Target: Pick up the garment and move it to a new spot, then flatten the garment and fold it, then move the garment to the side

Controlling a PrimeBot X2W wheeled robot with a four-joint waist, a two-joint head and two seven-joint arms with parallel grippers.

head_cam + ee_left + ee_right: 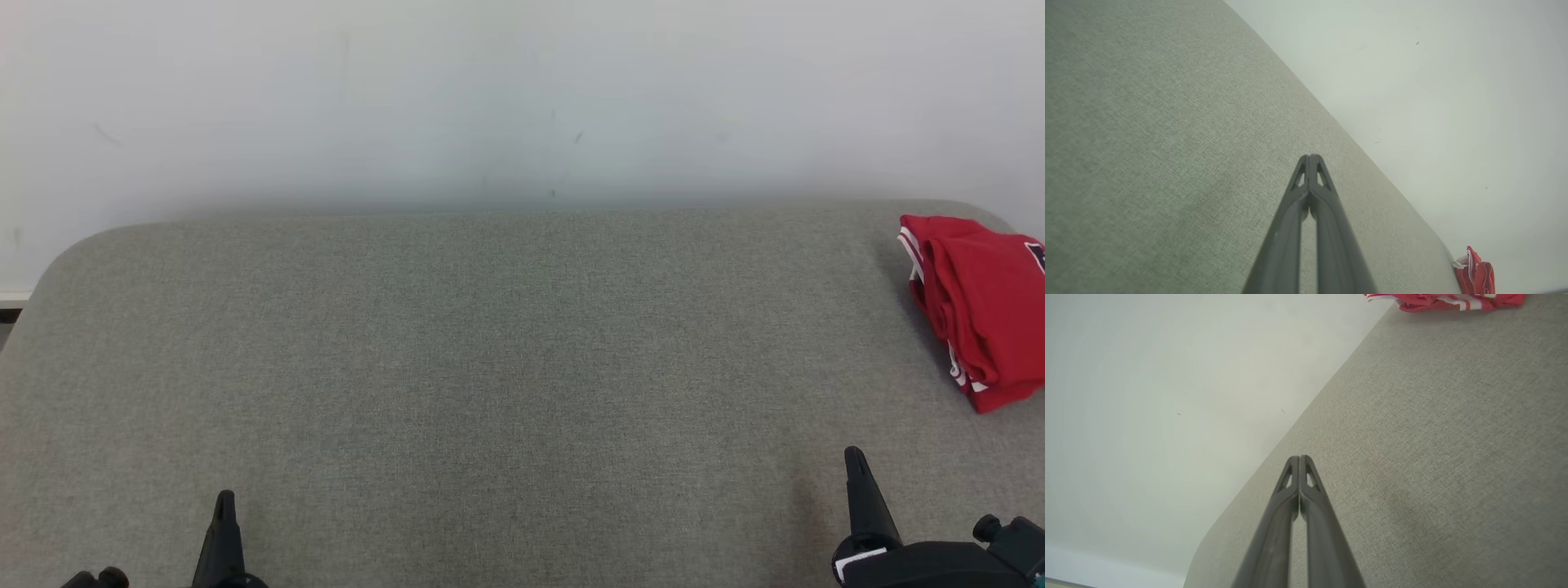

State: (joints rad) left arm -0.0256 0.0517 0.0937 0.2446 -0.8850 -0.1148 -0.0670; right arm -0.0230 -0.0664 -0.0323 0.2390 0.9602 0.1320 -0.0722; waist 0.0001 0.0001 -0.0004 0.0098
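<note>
1. Nearest us, at the lower left of the head view, the long dark left fingers [224, 510] point up the picture, pressed together into one tip. The left wrist view shows the same fingers [1308, 160] closed tip to tip over the cloth.
2. At the lower right, the long dark right fingers [855, 461] are likewise pressed together, rising from a black wrist housing [939, 565]. The right wrist view shows them [1297, 460] shut on themselves.
3. Between and beyond both pairs we see a broad open stretch of the grey-green woven fabric tabletop [522, 367], running from its left side to its right.
4. Farther off, the folded red garment with white striped trim [984, 310] lies on the tabletop by the far right rounded corner, well apart from both pairs of fingers and cut by the picture's right border. It shows small in the left wrist view [1476, 275] and at the top of the right wrist view [1437, 300].
5. Farthest, the tabletop's far edge curves down at both corners and meets a plain white wall [522, 98] with a few faint scuffs.
</note>
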